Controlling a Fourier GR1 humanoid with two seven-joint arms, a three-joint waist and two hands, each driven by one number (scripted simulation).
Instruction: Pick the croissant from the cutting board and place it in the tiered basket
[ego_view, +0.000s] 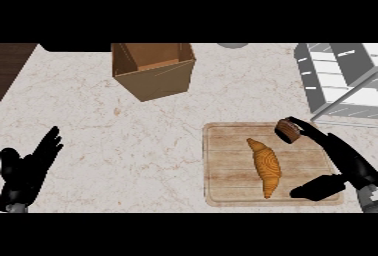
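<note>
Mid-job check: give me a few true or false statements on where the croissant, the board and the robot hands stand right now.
1. The croissant lies on the cutting board. True.
2. The right robot hand is closed round the croissant. False: it is open beside it, over the board's right side, not touching it.
3. The croissant is already in the tiered basket. False: it is on the board.
4. The left robot hand rests open at the view's left edge. True.
5. A cardboard box stands beyond the board. True.
</note>
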